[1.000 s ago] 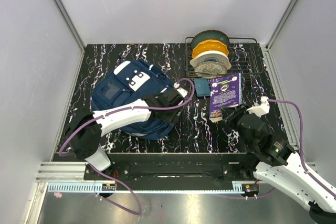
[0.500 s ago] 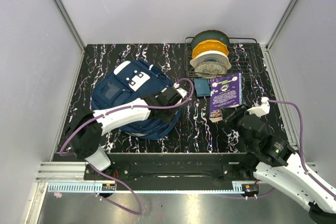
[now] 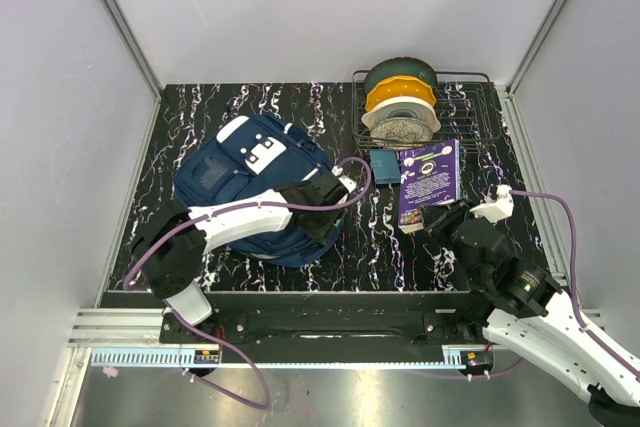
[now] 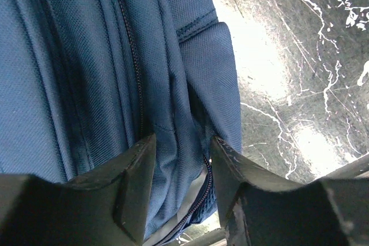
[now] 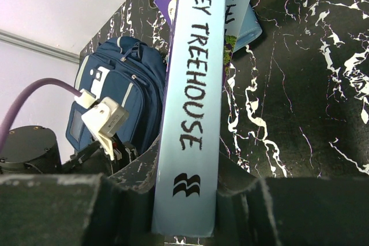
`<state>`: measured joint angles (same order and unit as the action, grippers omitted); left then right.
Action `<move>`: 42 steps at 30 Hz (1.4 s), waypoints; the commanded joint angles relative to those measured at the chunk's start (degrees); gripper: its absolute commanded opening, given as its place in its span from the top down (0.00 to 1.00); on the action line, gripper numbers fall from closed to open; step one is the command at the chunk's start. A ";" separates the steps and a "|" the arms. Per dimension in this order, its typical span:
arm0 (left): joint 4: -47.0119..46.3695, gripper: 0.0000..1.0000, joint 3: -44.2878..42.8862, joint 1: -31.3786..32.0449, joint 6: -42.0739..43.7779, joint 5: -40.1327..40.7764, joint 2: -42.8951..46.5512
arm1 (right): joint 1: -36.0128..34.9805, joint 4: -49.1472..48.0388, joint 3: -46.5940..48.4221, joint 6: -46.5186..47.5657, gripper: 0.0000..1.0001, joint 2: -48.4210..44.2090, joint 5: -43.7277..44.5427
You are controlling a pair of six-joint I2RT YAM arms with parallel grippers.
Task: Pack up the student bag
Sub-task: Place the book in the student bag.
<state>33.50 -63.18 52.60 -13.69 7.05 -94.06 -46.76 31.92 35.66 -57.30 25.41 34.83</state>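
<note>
- The student bag (image 3: pixel 235 172) lies flat on the left half of the black marbled table (image 3: pixel 370 247).
- The left gripper (image 4: pixel 180 154) sits at the bag's right edge, fingers pinching a fold of blue fabric beside a zip.
- The right gripper (image 5: pixel 185 165) clamps the spine of a purple book (image 3: pixel 430 182), which is well right of the bag.

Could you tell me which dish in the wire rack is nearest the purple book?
The pale grey dish at the front; the yellow dish and dark green dish stand behind it.
</note>
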 commanded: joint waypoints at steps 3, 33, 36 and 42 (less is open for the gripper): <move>-0.19 0.55 -1.86 -0.04 -0.46 1.39 -2.09 | 0.09 -5.73 1.08 -0.71 0.90 -0.27 1.56; 2.10 1.00 -6.61 -0.48 -0.72 0.69 9.77 | 0.09 -6.17 0.20 -1.15 0.89 -0.18 1.03; 2.10 0.96 -6.87 -1.18 -0.72 -0.01 11.53 | 0.09 -6.17 0.11 -1.32 0.89 -0.01 0.86; 2.72 0.97 -8.45 -2.32 -0.72 -0.64 13.55 | 0.09 -6.52 0.29 -1.50 0.89 0.87 0.42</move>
<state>38.37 -67.18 50.83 -13.96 7.55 -84.84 -46.76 31.14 35.00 -57.78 26.20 34.39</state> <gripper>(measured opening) 0.047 0.294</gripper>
